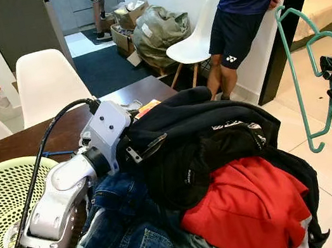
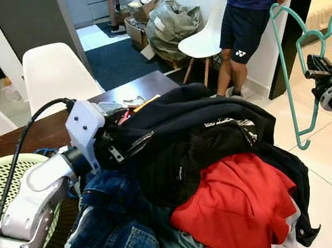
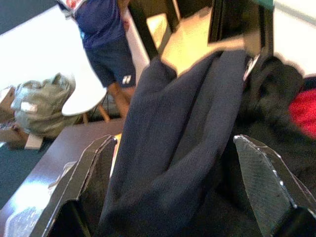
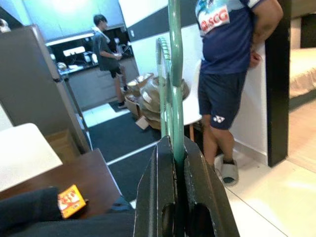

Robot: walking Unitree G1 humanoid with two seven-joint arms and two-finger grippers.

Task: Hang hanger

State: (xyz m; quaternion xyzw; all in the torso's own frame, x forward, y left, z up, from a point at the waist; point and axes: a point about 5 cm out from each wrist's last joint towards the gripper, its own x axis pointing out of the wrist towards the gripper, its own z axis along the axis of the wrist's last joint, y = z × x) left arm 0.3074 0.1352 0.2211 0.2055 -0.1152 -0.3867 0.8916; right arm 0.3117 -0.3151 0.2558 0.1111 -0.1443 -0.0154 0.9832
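To do this step well, the robot would likely need to gather a firm fold of the dark navy garment before lifting, so it comes free of the clothes pile without dragging the red top; the left gripper reaches forward over the table, fingers spread wide either side of that navy fabric, not yet closed; the right gripper, raised out to the right, is clamped tight on the teal hanger, held upright beside the pile.
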